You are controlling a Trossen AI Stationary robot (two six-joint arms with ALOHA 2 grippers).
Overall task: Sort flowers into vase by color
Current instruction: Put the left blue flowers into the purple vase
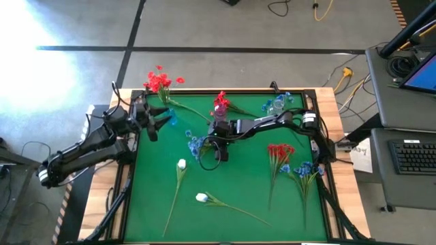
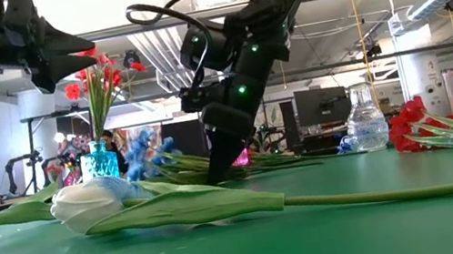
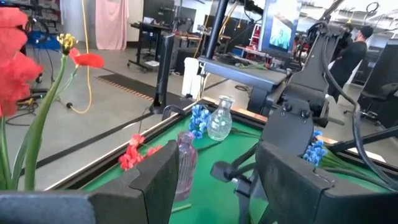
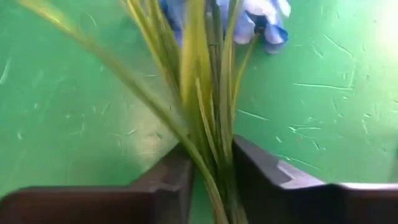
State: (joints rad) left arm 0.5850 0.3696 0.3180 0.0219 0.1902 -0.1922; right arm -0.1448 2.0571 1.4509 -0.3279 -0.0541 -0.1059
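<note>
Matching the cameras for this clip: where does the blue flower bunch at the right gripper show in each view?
High: blue flower bunch mid-mat, left of the right gripper.
Low: blooms left of centre, behind the white tulip.
Left wrist: a blue bloom cluster shows behind the right arm; a different bunch.
Right wrist: stems between the fingers, bloom at top.
Shared landmark: the right gripper.

Grey concrete floor point(image 1: 225, 27) — black tape line point(image 1: 204, 49); desk with keyboard point(image 1: 414, 155) at side.

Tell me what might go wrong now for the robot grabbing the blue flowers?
The right end effector pinches several thin stems of the blue flowers at once, so one could slip out when lifted. The pink vase stands close behind that arm and might get knocked over.
</note>
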